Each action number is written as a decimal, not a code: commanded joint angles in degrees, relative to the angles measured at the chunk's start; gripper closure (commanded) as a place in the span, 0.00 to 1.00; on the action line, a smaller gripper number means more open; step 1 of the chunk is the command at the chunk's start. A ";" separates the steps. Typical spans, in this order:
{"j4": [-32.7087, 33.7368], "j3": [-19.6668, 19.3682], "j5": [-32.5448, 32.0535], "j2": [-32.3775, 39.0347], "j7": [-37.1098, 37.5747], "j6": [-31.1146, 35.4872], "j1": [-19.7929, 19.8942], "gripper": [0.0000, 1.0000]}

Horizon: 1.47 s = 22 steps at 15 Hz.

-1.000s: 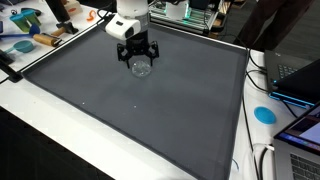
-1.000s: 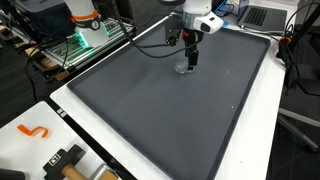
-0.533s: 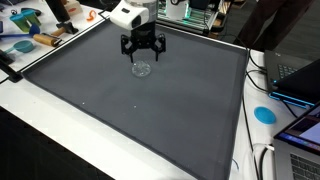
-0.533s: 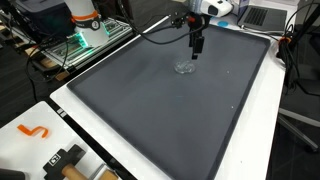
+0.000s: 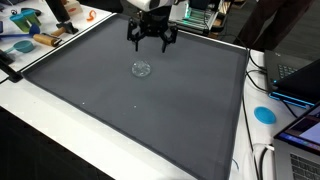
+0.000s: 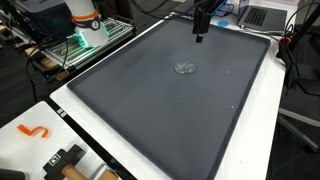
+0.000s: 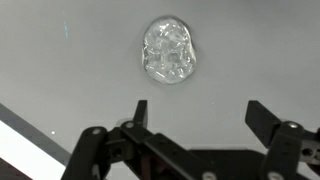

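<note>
A small clear glass object (image 5: 142,69) lies on the dark grey mat (image 5: 120,100); it also shows as a glint (image 6: 185,68) on the mat (image 6: 160,110). My gripper (image 5: 152,38) hangs well above it, open and empty, seen too near the top edge (image 6: 200,32). In the wrist view the clear object (image 7: 167,52) sits on the mat below and ahead of my open gripper (image 7: 196,113), with nothing between the two fingers.
Tools and coloured items (image 5: 30,30) lie past the mat's far corner. A laptop (image 5: 295,85) and a blue disc (image 5: 264,114) sit beside the mat. A white board with an orange hook (image 6: 35,131) and a black tool (image 6: 65,160) is near the front.
The gripper has risen up and sideways away from the clear object, which stays on the mat. The jaws remained open throughout.
</note>
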State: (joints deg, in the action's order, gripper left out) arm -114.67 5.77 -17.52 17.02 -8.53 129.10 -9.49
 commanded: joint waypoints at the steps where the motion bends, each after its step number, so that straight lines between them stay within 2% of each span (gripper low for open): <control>1: 1.34 -0.40 -5.82 -0.85 6.21 -4.94 -2.82 0.00; 5: 3.22 0.14 -9.65 -0.39 11.85 -9.46 -5.18 0.00; 12: 5.92 0.75 -12.26 0.36 21.50 -17.67 -8.22 0.00; 17: 6.96 1.13 -12.91 0.67 26.41 -20.82 -9.43 0.00; 22: 8.19 1.71 -11.57 0.96 28.31 -22.37 -9.64 0.00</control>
State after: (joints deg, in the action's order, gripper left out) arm -107.84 7.03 -28.83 17.27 17.76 109.03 -18.81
